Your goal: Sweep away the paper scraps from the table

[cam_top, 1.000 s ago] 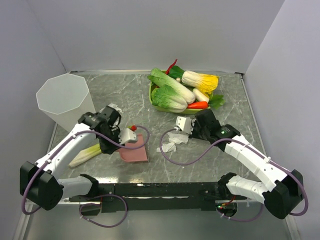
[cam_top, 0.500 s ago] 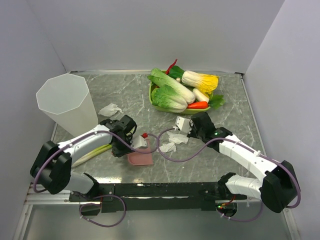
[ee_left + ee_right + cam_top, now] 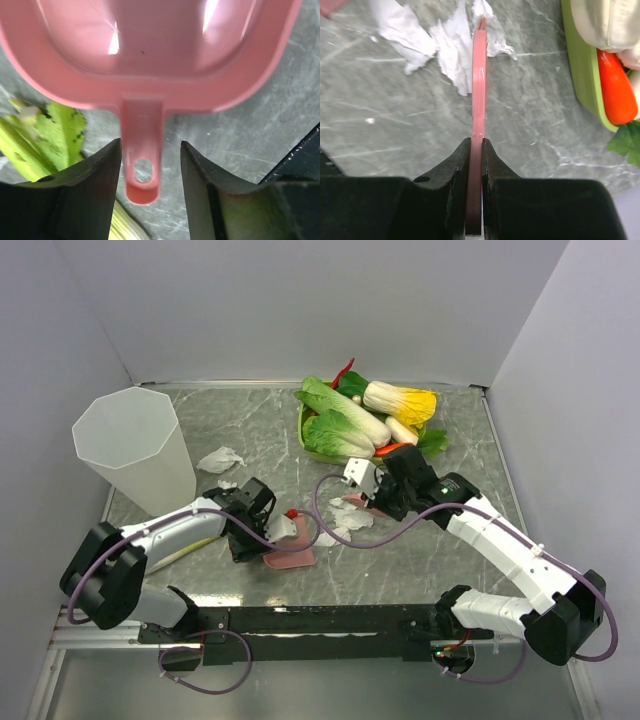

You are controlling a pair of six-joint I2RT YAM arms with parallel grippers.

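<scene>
The pink dustpan [image 3: 291, 559] lies on the grey-green table [image 3: 420, 550]. My left gripper [image 3: 256, 543] is open, its jaws either side of the dustpan's handle [image 3: 143, 165] without clamping it [image 3: 150, 170]; the pan [image 3: 165, 45] fills that view. My right gripper [image 3: 372, 498] is shut on a thin pink brush [image 3: 479, 75], seen edge-on in the right wrist view [image 3: 475, 142], its far end among the white paper scraps [image 3: 445, 42]. These scraps [image 3: 345, 518] lie between the two grippers. Another scrap [image 3: 220, 458] lies by the bin.
A tall translucent white bin [image 3: 135, 445] stands at the back left. A green tray of toy vegetables [image 3: 360, 420] stands at the back centre, close behind my right gripper. A leek [image 3: 185, 545] lies under my left arm. The metal rail [image 3: 320, 620] runs along the front.
My left gripper and the dustpan have shifted right and toward the front, nearer the scraps. My right gripper with the brush has shifted a little back and left over the scraps.
</scene>
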